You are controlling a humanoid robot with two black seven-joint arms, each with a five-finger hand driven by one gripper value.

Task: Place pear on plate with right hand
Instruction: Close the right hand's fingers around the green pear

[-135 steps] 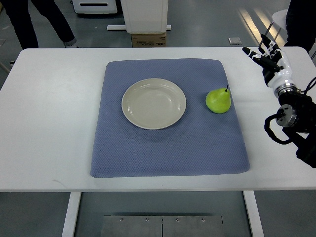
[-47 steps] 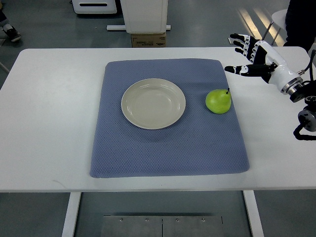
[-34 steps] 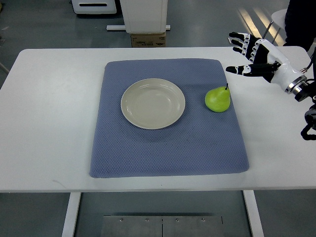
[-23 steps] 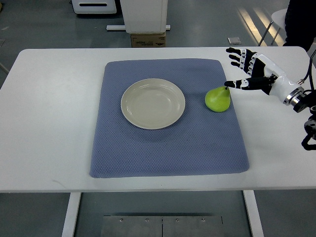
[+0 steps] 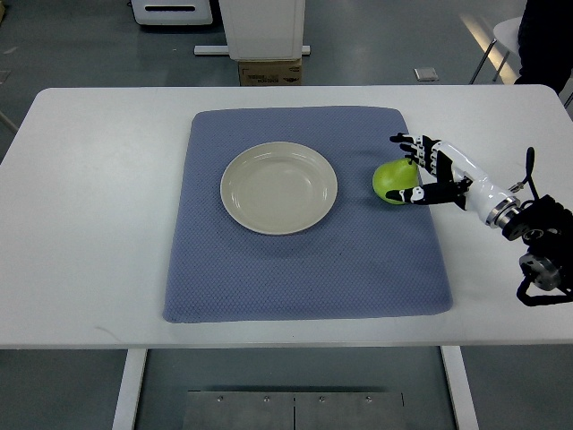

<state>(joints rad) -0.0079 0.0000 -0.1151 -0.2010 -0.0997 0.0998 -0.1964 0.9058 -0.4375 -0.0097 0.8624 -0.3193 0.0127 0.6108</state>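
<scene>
A green pear [image 5: 391, 180] is lying near the right edge of a blue mat [image 5: 304, 260], well right of the empty plate [image 5: 278, 188]. The right hand [image 5: 431, 170] is cupping it with spread fingers, not yet clenched. No readable writing is showing.

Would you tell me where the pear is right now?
The pear sits on the blue mat, right of the plate, against the right hand.
</scene>
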